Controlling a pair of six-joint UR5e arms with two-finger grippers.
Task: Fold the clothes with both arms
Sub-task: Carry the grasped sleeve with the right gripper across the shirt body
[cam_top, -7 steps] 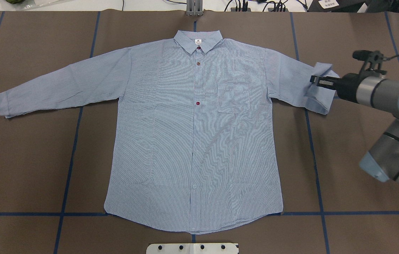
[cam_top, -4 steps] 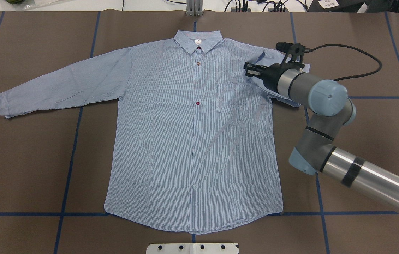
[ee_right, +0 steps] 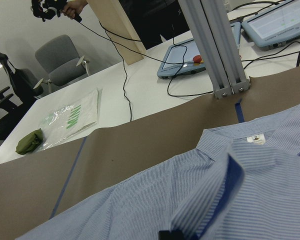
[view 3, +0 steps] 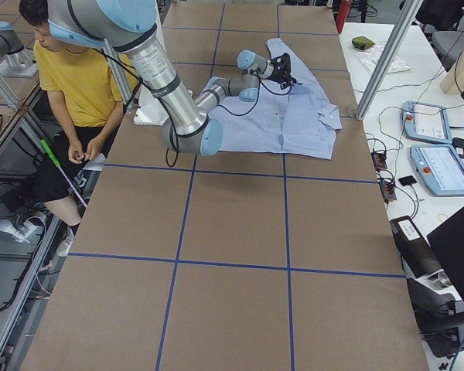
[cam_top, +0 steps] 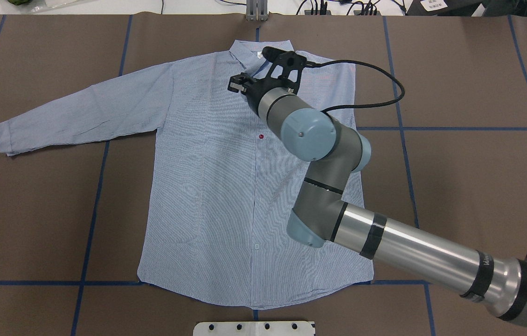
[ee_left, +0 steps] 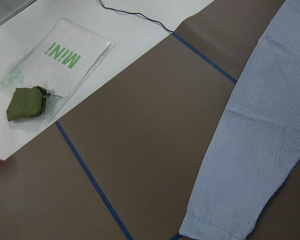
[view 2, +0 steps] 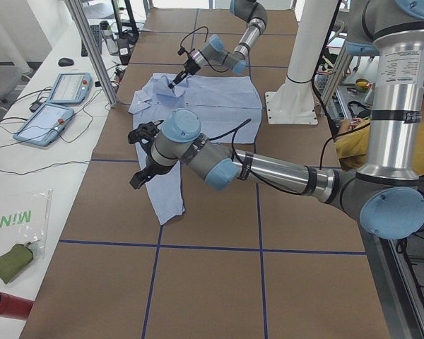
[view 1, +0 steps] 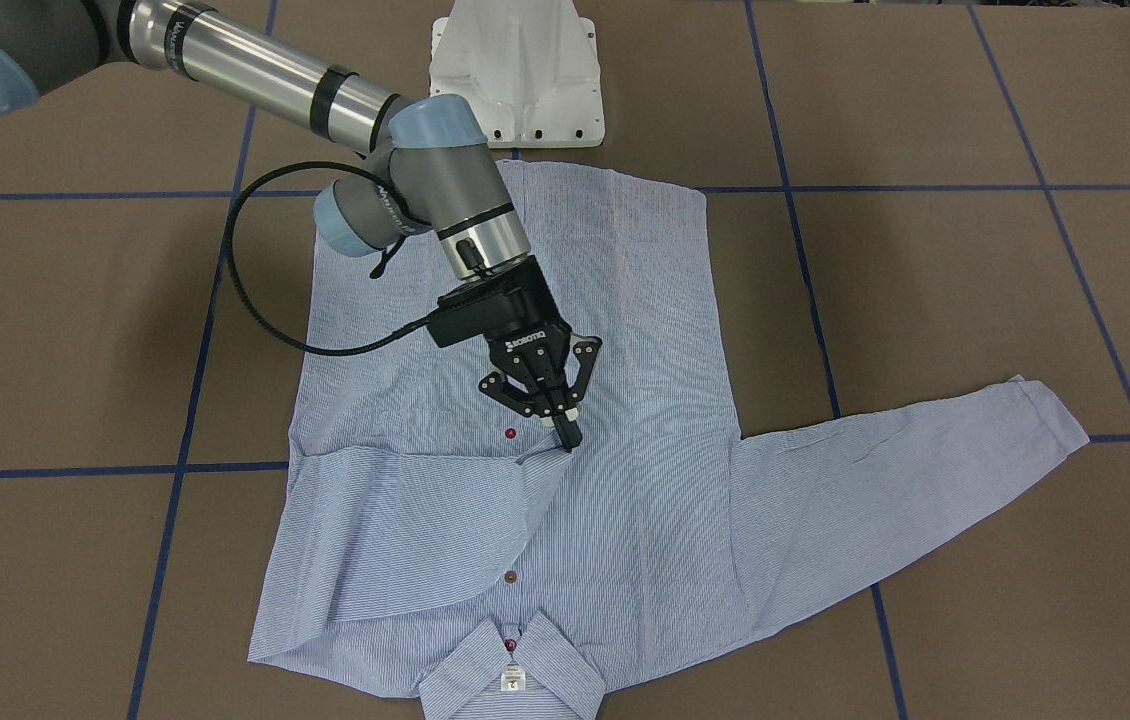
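Front view: the black two-finger right gripper (view 1: 566, 432) was pinched closed on the cuff of one sleeve (view 1: 415, 530) of the light blue finely striped button-up shirt (view 1: 625, 520). That sleeve lay folded across the chest.
Overhead view: the shirt lay flat, buttons up, on the brown table with blue tape lines (cam_top: 35, 210), its collar (cam_top: 245, 49) at the far side. The other sleeve (cam_top: 81, 112) stretched out left.
Left side view: the left gripper (view 2: 136, 157) hung above the table near the outstretched sleeve; whether spread or closed, I cannot tell.
Right side view: a person in a yellow top (view 3: 85, 85) sat by the robot's base.
Left wrist view: the outstretched sleeve's cuff lay flat on the table, and a green pouch (ee_left: 25, 102) lay far left.
Right wrist view: the collar's white label (ee_right: 254, 140) showed.
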